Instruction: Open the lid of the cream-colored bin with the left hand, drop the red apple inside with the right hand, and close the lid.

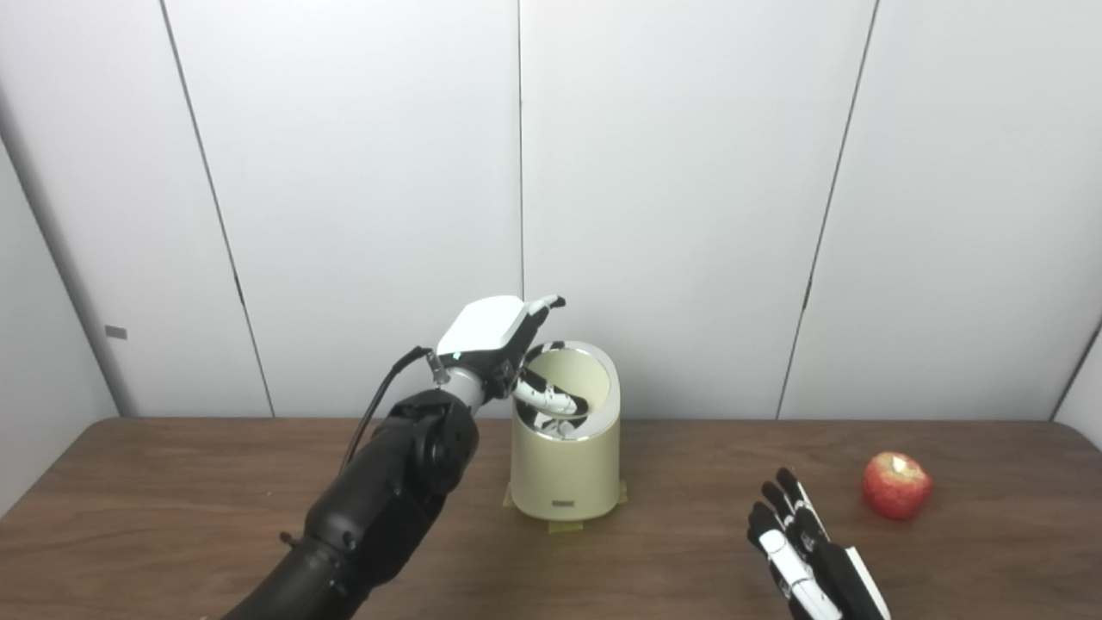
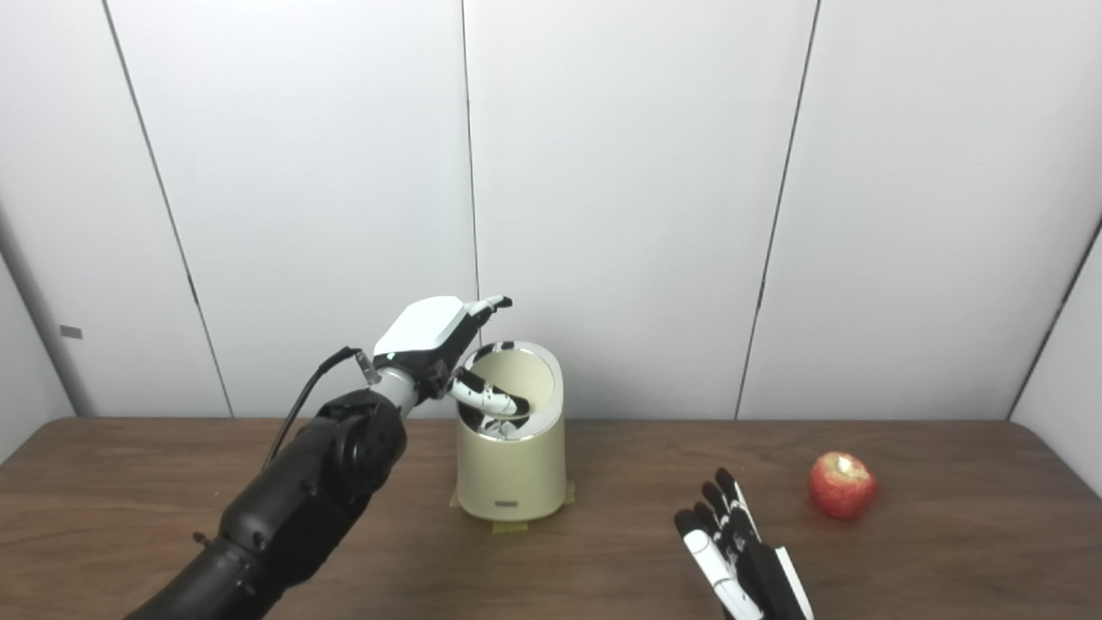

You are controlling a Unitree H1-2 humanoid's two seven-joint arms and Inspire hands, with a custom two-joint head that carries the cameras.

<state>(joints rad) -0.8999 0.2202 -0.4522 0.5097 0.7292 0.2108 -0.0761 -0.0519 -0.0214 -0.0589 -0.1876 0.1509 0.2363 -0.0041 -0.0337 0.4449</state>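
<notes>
My left robot hand (image 1: 504, 344) reaches over the cream bin's (image 1: 566, 465) top, while my right robot hand (image 1: 796, 551), fingers spread and empty, lies nearer the red apple (image 1: 896, 485), just ahead-right on the counter (image 1: 172, 499).

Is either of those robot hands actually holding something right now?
The left hand is at the top of the cream-colored bin, thumb over its lid; a firm hold cannot be told. The right hand holds nothing.
</notes>
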